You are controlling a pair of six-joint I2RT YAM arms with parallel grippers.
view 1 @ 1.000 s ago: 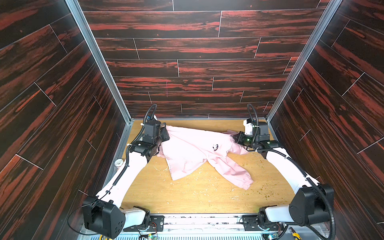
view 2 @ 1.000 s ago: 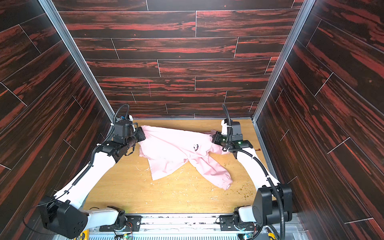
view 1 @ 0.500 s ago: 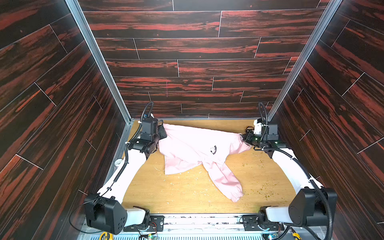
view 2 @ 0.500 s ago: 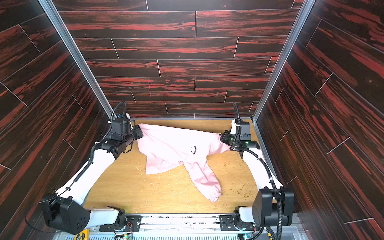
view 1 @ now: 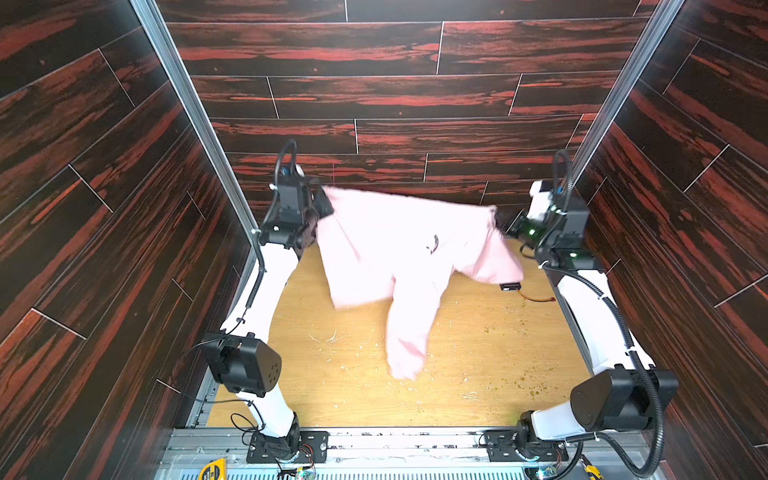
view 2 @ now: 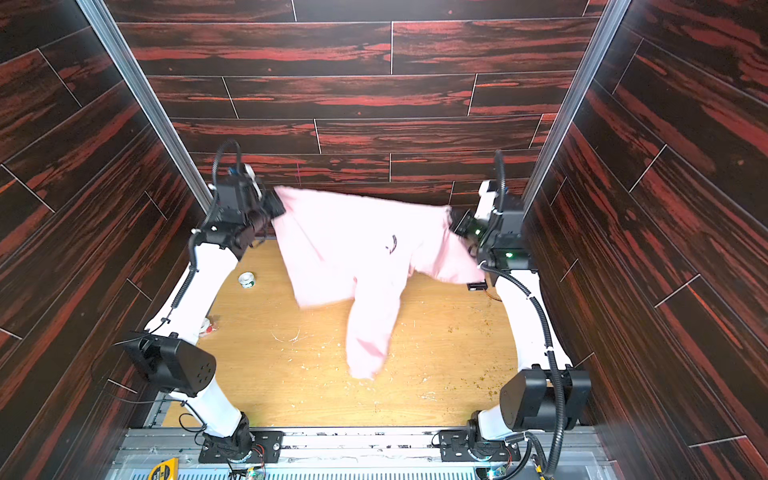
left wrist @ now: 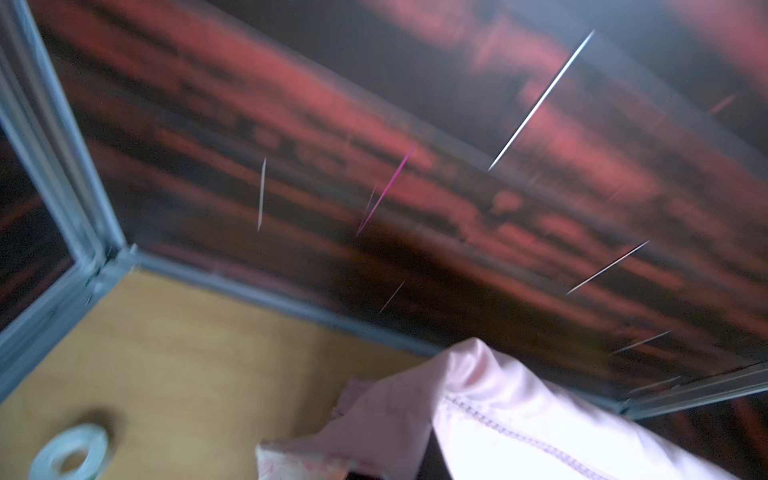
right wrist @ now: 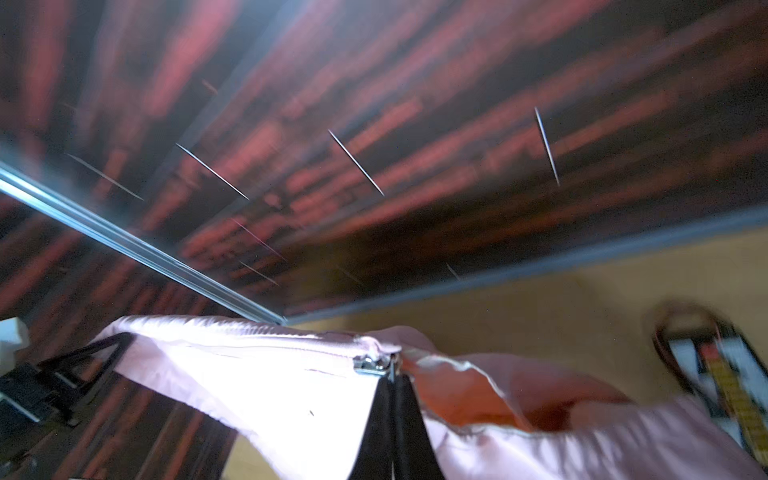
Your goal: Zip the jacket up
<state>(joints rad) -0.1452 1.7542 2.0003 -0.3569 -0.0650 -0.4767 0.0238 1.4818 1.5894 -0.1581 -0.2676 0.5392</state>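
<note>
Wooden table (view 2: 291,395) bears a tape roll (view 2: 246,279) and black module (view 1: 510,286).

Jacket (view 1: 390,245): earlier top edge already held up, lower part resting on table (view 1: 478,374), now body lifted off it, top edge stretched between left gripper (view 1: 323,203) and right gripper (view 1: 503,222). Both grippers: higher, farther apart, nearer back wall. Sleeve (view 1: 411,328): earlier spread over table toward right front, now hanging near centre; cuff contact with table unclear. Black part with orange wire (view 1: 510,286): now uncovered.

Both arms high and wide apart, left claw (view 1: 323,204) and right claw (view 1: 503,222) each pinched shut.
</note>
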